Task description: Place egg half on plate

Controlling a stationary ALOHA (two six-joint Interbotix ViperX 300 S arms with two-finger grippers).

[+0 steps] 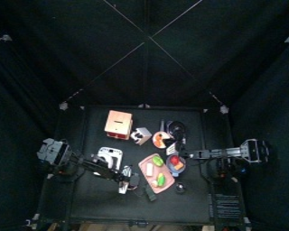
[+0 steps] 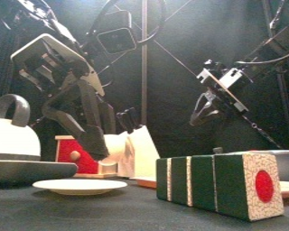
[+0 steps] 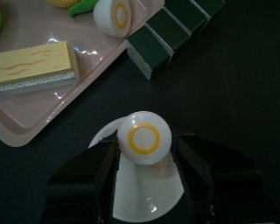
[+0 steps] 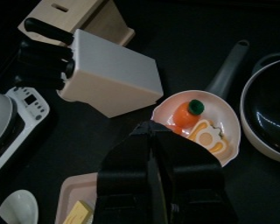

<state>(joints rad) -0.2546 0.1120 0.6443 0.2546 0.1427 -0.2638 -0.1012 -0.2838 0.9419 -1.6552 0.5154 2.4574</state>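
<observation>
At far left, front view, kettle (image 2: 12,126) sits on a dark dish. Just right of it your left gripper (image 3: 149,150) points down over the small white plate (image 3: 136,199), jaws spread wide and pinching an egg half. Egg half (image 3: 143,140) is held yolk-up above that plate, between the two jaws, near the plate's edge. In the front view the plate (image 2: 80,187) is on the table at the front and the left gripper (image 2: 80,126) hangs low behind it, egg not visible from there.

Next right is the pink tray (image 3: 38,109), just beside the plate, not touching. On it: a sandwich slice (image 3: 31,66) and a second egg half (image 3: 115,13) at the tray's far edge. Green blocks (image 3: 171,35) stand beside the tray; in the front view they are near and large with a red dot on the end face (image 2: 226,185). White box (image 4: 113,74) stands behind the tray, with a wooden block (image 4: 73,17) past it.

Your right gripper (image 4: 154,171) hangs on the right, well apart from the egg half, jaws pressed together, nothing in them. Below it is a pale pink pan (image 4: 195,122) with toy food, and a black pan (image 4: 271,96) is touching that pan. Nothing sits between left gripper and egg half.
</observation>
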